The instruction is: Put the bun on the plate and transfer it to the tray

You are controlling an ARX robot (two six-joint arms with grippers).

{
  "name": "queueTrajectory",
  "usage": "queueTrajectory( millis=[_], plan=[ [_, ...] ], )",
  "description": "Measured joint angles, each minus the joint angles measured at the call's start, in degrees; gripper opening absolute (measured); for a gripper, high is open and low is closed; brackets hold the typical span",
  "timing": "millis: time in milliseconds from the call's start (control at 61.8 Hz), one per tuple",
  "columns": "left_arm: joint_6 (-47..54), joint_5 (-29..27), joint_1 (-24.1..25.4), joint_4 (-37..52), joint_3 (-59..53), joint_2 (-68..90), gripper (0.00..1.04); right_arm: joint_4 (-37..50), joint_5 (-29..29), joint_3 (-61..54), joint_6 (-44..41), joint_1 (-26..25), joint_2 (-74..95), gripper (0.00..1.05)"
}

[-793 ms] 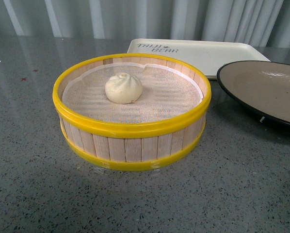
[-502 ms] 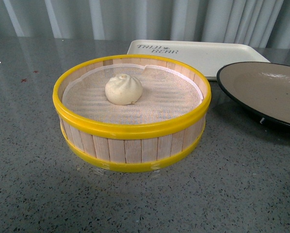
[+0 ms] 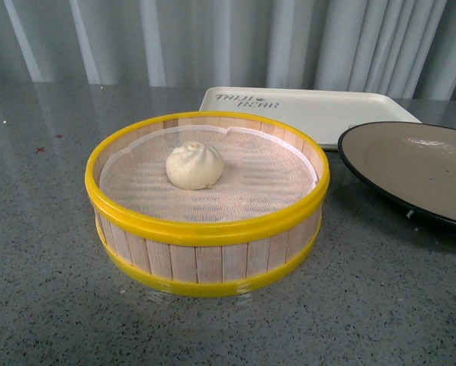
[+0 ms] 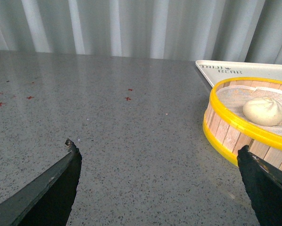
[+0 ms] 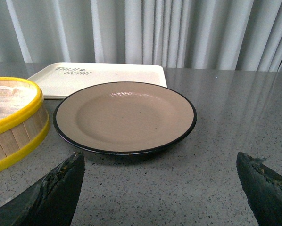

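Wide open and empty, the left gripper (image 4: 156,149) hangs over bare table (image 3: 45,274), its two dark fingertips far apart and touching nothing. The right gripper (image 5: 160,160) is spread just as wide, also with nothing between its jaws.

The bun (image 3: 194,165), cream-white with a twisted, pleated top, sits upright inside the steamer basket (image 3: 205,229), on the pale cloth liner (image 3: 258,183) that covers the basket's floor. It lies a little left of the basket's middle and is clear of the wooden wall. The basket, made of wooden slats bound by yellow bands at top and bottom, stands on the speckled grey table in the centre of the front view.

To its right lies the plate (image 3: 411,164), grey-brown inside with a glossy black rim. It is empty and just beside the basket, with a narrow gap between them in the right wrist view.

Behind both lies the tray (image 3: 312,107), flat, cream-white and empty, with lettering printed near its far left corner. The plate's far rim lies close to the tray's near edge; whether they touch cannot be told.

A few small red marks (image 4: 128,98) dot the table well to the left of the basket. A pale pleated curtain (image 3: 213,38) closes off the background.
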Motion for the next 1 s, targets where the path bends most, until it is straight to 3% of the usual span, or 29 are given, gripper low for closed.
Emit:
queueTrajectory(
  millis=[906,1003],
  plan=[
    [0.0,0.0,0.0,0.0,0.0,0.0,0.98,0.0,0.0,0.0,0.0,0.0,0.0,0.96],
    [-9.22,5.95,0.79,1.46,0.2,3.82,0.98,0.0,0.0,0.0,0.02,0.0,0.0,0.96]
  ],
)
